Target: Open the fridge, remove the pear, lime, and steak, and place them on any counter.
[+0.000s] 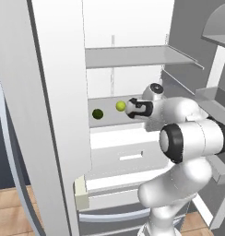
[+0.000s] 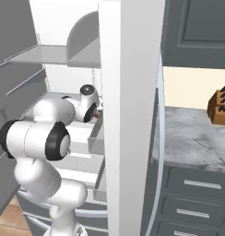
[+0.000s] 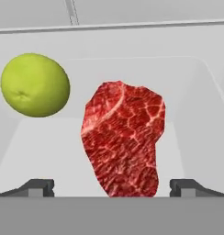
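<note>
The fridge (image 1: 59,92) stands open in front of me, white inside, with my arm reaching in over its middle shelf (image 1: 107,120). My gripper (image 3: 112,186) is open: in the hand view the two finger tips (image 3: 38,187) sit wide apart at the bottom corners, and the steak (image 3: 123,137) lies between them, its near end down at the level of the tips, touching neither as far as I can judge. The steak is a flat red marbled piece, long axis running away from me. The pear (image 3: 35,85) rests beside it, up and to the left in the hand view, apart from the meat. In the left base view the pear (image 1: 121,106) sits on the shelf just beside my hand, and the lime (image 1: 97,113) lies further left on the same shelf, near the open door edge and apart from the pear. From that side my wrist hides the steak. In the right base view the right door (image 2: 128,115) stands edge-on, and beyond it the marbled counter (image 2: 192,138) runs to the right over dark drawers, with a wooden knife block (image 2: 221,107) on it.
</note>
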